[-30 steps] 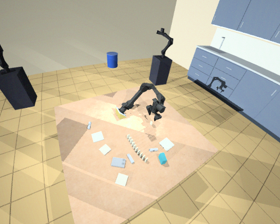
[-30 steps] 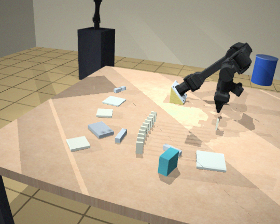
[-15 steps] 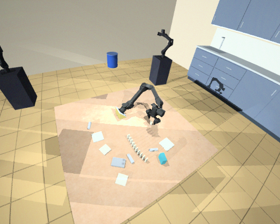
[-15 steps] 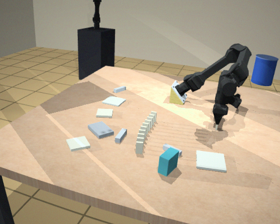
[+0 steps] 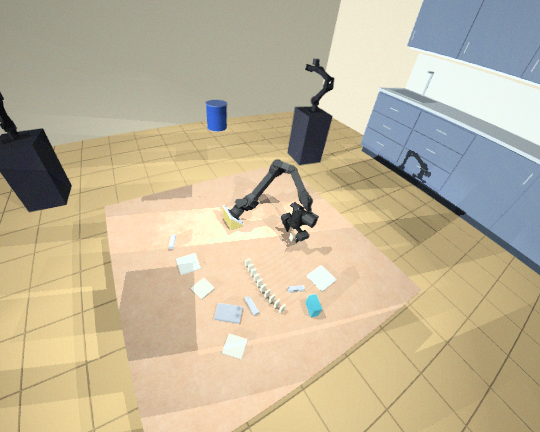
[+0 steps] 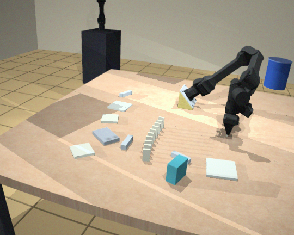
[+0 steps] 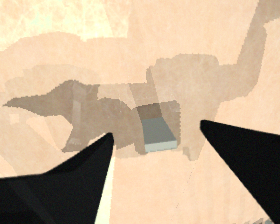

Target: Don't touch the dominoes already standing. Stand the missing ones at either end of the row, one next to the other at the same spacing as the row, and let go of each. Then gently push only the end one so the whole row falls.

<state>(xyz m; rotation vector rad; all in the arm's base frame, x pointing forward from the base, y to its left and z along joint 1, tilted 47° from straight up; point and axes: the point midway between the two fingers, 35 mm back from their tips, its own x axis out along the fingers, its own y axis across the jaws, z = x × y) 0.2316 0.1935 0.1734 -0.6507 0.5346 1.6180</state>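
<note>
Claw over a lone domino

The claw (image 7: pixel 156 137) points down at the table (image 6: pixel 257 130), open (holding nothing), astride a small domino (image 7: pixel 157 134) standing there.

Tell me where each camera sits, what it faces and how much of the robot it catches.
Top: high above the room, looking down at the table; whole arm shows.
Exterior: beside the table's near edge, looking across the domino row toward the arm.
Wrist: on the hand, pointing down between its open fingers at a small domino standing on the table.
Top and exterior share the row and the teal block.
</note>
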